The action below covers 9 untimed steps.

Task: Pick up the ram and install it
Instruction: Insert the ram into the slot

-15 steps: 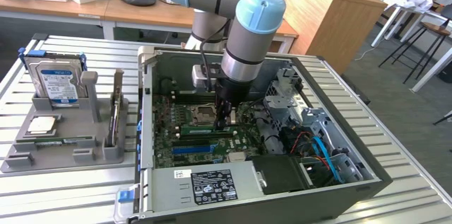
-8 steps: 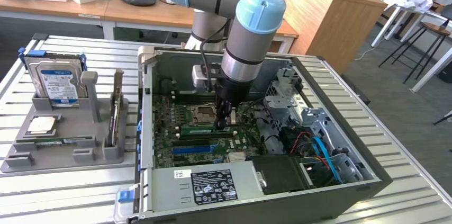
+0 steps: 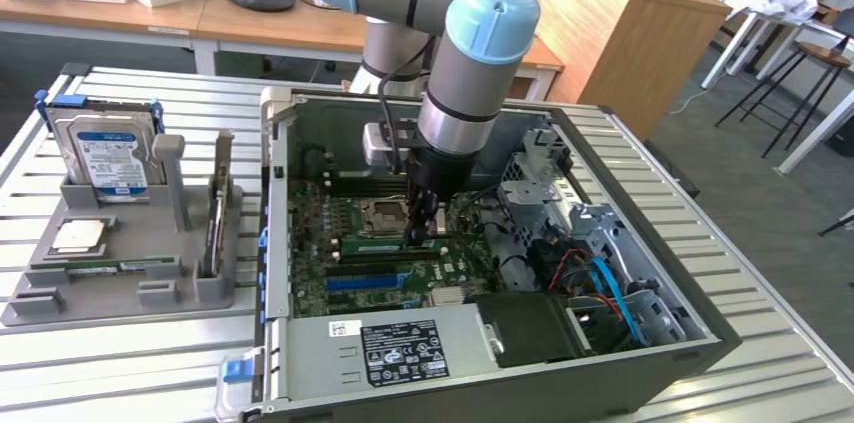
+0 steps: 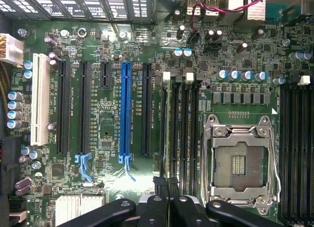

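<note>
**RAM stick right over its slot, pinching it edge-on**

So I'm hanging inside the open PC case (image 3: 694, 328) with my gripper (image 3: 424, 233) pointing straight down at the motherboard (image 3: 320, 273). My fingers (image 4: 156, 207) are squeezing together with basically no gap, and as far as I can judge they're clamping the top edge of the ram (image 3: 380, 241).

What matters here is the lineup. The ram is sitting directly under me, not off to a side. Its long axis is running across the exterior view from left to right, parallel to the blue slot (image 3: 360, 281), and it's lying between that slot and the CPU socket (image 3: 380, 211). I seem to be gripping nearer its end on the exterior view's right. In the wrist view the thin edge of the ram (image 4: 169, 128) is running straight away from my gripper (image 4: 168, 185), lined up with the memory slot beside the CPU socket (image 4: 240, 163). I can't tell whether it's fully seated.

Writing-wise I'm getting nothing. The hard drive (image 3: 110, 158) has a blue-white label and the power supply sticker (image 3: 400, 348) has print, but both are too small to read.
</note>
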Available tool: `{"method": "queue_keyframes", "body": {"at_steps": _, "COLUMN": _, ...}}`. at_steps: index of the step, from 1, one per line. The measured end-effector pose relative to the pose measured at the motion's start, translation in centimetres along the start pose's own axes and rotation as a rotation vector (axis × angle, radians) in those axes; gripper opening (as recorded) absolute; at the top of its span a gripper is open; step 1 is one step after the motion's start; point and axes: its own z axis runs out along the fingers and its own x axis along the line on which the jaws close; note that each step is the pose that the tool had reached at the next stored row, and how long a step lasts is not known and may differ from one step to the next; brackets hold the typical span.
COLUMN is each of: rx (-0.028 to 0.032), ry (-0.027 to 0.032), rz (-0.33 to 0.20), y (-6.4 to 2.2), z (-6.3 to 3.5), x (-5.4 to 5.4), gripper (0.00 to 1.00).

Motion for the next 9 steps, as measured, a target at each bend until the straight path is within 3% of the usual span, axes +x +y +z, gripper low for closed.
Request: {"method": "queue_keyframes", "body": {"at_steps": 9, "rx": -0.0001, "ry": -0.0001, "rz": -0.002, "y": 0.00, "z": 0.07, "x": 0.00, "gripper": 0.12}}
